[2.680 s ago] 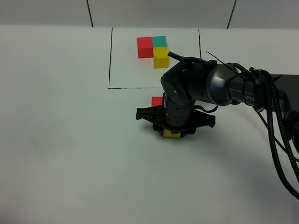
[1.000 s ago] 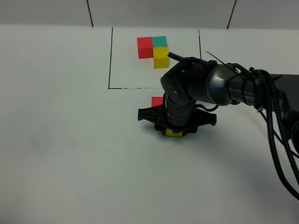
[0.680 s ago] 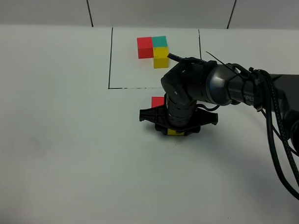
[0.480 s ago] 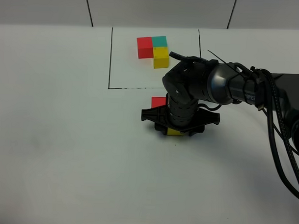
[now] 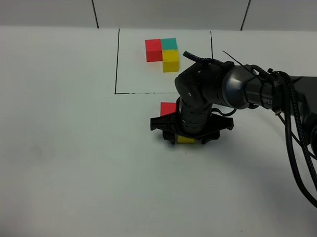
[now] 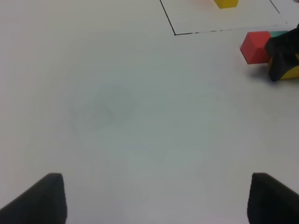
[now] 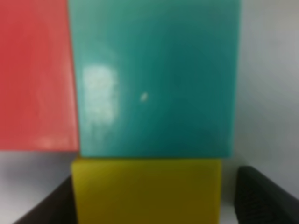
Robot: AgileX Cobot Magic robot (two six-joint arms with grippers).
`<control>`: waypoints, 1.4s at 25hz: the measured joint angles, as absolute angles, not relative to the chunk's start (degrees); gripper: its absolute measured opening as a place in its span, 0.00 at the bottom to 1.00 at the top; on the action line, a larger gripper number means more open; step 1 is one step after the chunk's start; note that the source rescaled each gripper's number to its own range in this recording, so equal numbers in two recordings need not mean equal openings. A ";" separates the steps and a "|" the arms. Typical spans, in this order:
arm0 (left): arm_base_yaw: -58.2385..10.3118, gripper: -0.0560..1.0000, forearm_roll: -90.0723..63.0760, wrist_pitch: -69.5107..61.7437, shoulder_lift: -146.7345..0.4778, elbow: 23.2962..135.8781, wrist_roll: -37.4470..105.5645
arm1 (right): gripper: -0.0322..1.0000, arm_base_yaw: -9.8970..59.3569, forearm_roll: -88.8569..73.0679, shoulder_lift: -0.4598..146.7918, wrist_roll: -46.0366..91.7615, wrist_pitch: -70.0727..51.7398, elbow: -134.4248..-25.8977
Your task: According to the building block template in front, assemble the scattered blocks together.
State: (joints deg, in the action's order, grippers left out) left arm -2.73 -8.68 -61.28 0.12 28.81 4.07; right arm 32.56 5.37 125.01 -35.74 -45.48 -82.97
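Note:
The building block template (image 5: pixel 162 51), a joined red, teal and yellow L, lies inside a black drawn rectangle at the far middle. My right gripper (image 5: pixel 186 138) points down over the scattered blocks, its jaws open on either side of the yellow block (image 5: pixel 186 140). The red block (image 5: pixel 167 108) shows just behind the wrist. In the right wrist view the red block (image 7: pixel 37 74) touches the teal block (image 7: pixel 156 77), and the yellow block (image 7: pixel 147 191) sits against the teal one, between the open right gripper (image 7: pixel 149 203) fingers (image 7: pixel 266 196). My left gripper (image 6: pixel 152 200) is open over bare table.
The right arm (image 5: pixel 253 93) and its cables reach in from the right edge. In the left wrist view the red block (image 6: pixel 254 46) and the yellow block (image 6: pixel 292 72) lie far off, just outside the rectangle's corner (image 6: pixel 175 33).
The right gripper's jaws have spread apart from the yellow block, which stays on the table. The wrist has shifted slightly to the right. The left gripper has not moved.

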 joint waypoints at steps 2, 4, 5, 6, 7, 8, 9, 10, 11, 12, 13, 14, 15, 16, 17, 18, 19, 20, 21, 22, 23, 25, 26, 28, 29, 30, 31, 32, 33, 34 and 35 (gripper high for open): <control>-2.73 0.76 -8.68 -61.28 0.12 28.81 4.07 | 0.41 32.56 5.10 125.01 -34.65 -45.54 -82.97; -2.73 0.76 -8.68 -61.28 0.12 28.81 4.07 | 0.41 32.56 4.99 125.01 -34.31 -45.60 -82.97; -2.73 0.76 -8.68 -61.28 0.12 28.81 4.07 | 0.41 32.56 4.92 125.01 -34.23 -45.60 -82.97; -2.73 0.76 -8.68 -61.28 0.12 28.81 4.07 | 0.41 32.56 4.92 125.01 -34.23 -45.60 -82.97; -2.73 0.76 -8.68 -61.28 0.12 28.81 4.07 | 0.41 32.56 4.80 125.01 -34.28 -45.60 -82.97; -2.73 0.76 -8.68 -61.28 0.12 28.81 4.07 | 0.42 32.56 4.52 124.95 -34.28 -45.85 -82.97; -2.73 0.76 -8.68 -61.28 0.12 28.81 4.07 | 0.42 32.56 4.18 124.83 -34.28 -46.19 -82.97; -2.73 0.76 -8.68 -61.28 0.12 28.81 4.07 | 0.42 32.56 3.88 124.75 -34.28 -46.37 -82.97; -2.73 0.76 -8.68 -61.28 0.12 28.81 4.07 | 0.42 32.56 3.66 124.68 -34.28 -46.71 -82.97; -2.73 0.76 -8.68 -61.28 0.12 28.81 4.07 | 0.42 32.56 3.33 124.56 -34.28 -47.02 -82.91; -2.73 0.76 -8.68 -61.28 0.12 28.81 4.07 | 0.43 32.56 2.86 124.56 -34.28 -47.34 -82.91; -2.73 0.76 -8.68 -61.28 0.12 28.81 4.13 | 0.43 32.56 2.55 124.48 -34.28 -47.74 -82.91; -2.73 0.76 -8.68 -61.28 0.12 28.81 4.18 | 0.43 32.62 2.32 124.36 -34.28 -48.07 -82.81; -2.73 0.76 -8.68 -61.28 0.12 28.81 4.18 | 0.43 32.84 1.99 124.23 -34.28 -48.53 -82.80; -2.73 0.76 -8.68 -61.28 0.12 28.81 4.18 | 0.43 33.05 1.54 124.00 -34.28 -48.93 -82.65; -2.73 0.76 -8.68 -61.28 0.12 28.81 4.18 | 0.43 33.16 1.22 123.76 -34.28 -49.07 -82.17; -2.73 0.76 -8.68 -61.28 0.12 28.81 4.18 | 0.43 33.49 1.21 123.20 -34.28 -49.21 -81.52; -2.73 0.76 -8.68 -61.28 0.12 28.81 4.18 | 0.43 33.56 1.21 122.51 -34.41 -49.29 -80.82; -2.73 0.76 -8.68 -61.28 0.12 28.81 4.18 | 0.43 33.63 1.10 121.75 -34.41 -49.23 -79.85; -2.73 0.76 -8.68 -61.28 0.12 28.81 4.18 | 0.43 33.67 1.10 120.77 -34.45 -49.03 -78.68; -2.73 0.76 -8.68 -61.28 0.12 28.81 4.18 | 0.43 33.67 1.11 119.64 -34.45 -48.68 -77.33; -2.73 0.76 -8.68 -61.28 0.12 28.81 4.18 | 0.43 33.67 1.53 117.27 -34.45 -47.89 -74.57; -2.73 0.76 -8.68 -61.28 0.12 28.81 4.18 | 0.43 33.67 1.97 115.84 -34.45 -47.42 -73.00; -2.73 0.76 -8.68 -61.28 0.12 28.81 4.18 | 0.43 33.67 3.64 112.62 -34.45 -46.47 -70.14; -2.73 0.76 -8.68 -61.28 0.12 28.81 4.18 | 0.43 33.67 4.49 111.11 -34.45 -46.08 -68.64; -2.73 0.76 -8.68 -61.28 0.12 28.81 4.18 | 0.43 33.67 5.39 109.20 -34.45 -45.77 -67.19; -2.73 0.76 -8.68 -61.28 0.12 28.81 4.18 | 0.43 33.67 6.22 107.17 -34.45 -45.63 -65.96; -2.73 0.76 -8.68 -61.28 0.12 28.81 4.18 | 0.43 33.52 7.09 105.46 -34.45 -45.54 -64.53; -2.73 0.76 -8.68 -61.28 0.12 28.81 4.18 | 0.45 33.20 7.56 103.38 -34.40 -45.48 -63.16; -2.73 0.76 -8.68 -61.28 0.12 28.81 4.18 | 0.47 32.59 7.84 101.31 -34.26 -45.33 -61.84; -2.73 0.76 -8.68 -61.28 0.12 28.81 4.18 | 0.51 31.76 8.12 99.33 -33.94 -45.34 -60.74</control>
State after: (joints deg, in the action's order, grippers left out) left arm -2.73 -8.68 -61.28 0.12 28.81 4.18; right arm 31.76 8.12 99.33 -33.94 -45.34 -60.74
